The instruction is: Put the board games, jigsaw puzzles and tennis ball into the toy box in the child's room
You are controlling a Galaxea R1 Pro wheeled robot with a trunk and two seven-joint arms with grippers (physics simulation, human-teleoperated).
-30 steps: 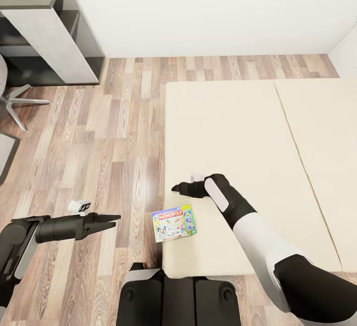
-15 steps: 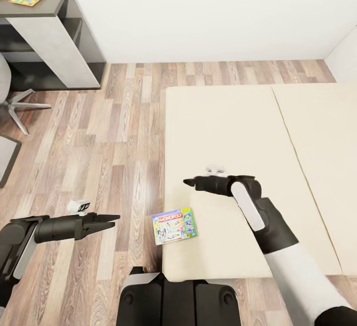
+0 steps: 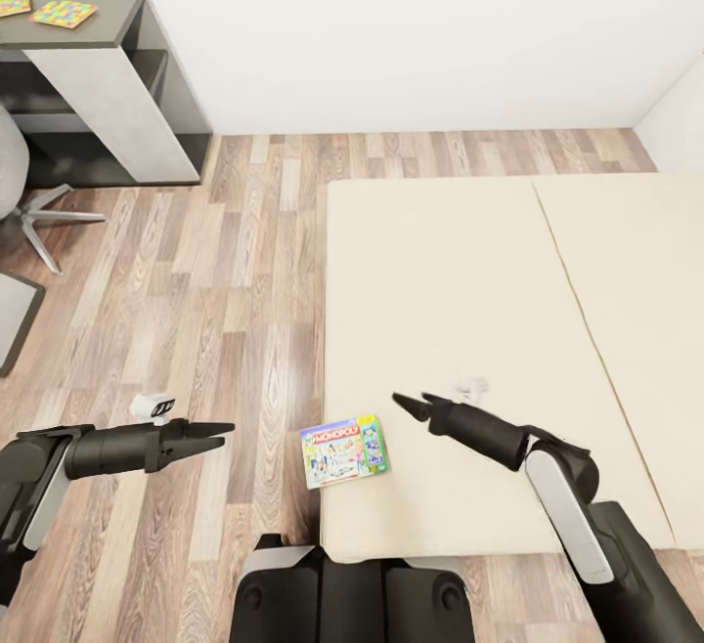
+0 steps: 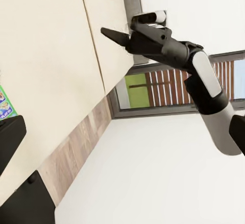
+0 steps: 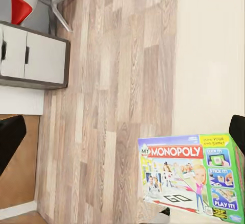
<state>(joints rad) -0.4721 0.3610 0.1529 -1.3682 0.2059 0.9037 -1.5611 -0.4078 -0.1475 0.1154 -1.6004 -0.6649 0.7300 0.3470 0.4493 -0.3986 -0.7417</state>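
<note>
monopoly lettering runs across the top of the board game (image 3: 343,450), a thin rectangular box lying flat at the near left corner of the bed (image 3: 469,330), its left end reaching the mattress edge beside the wood plank floor (image 3: 205,281). its long axis lies across the bed, tilted slightly so the right end sits a little farther from the robot. in the right wrist view the board game (image 5: 189,175) shows a white front with cartoon figures and a red title band, and a green strip with small picture panels on one side. the right gripper (image 3: 411,405) hovers over the mattress just beyond and to the right of the box, apart from it, pointing left, fingers spread wide open. the left gripper (image 3: 220,429) hangs over the floor to the left of the box, pointing right toward it, its fingers open and empty. far off at upper left, two jigsaw puzzles (image 3: 64,14) lie on the table (image 3: 122,13).
</note>
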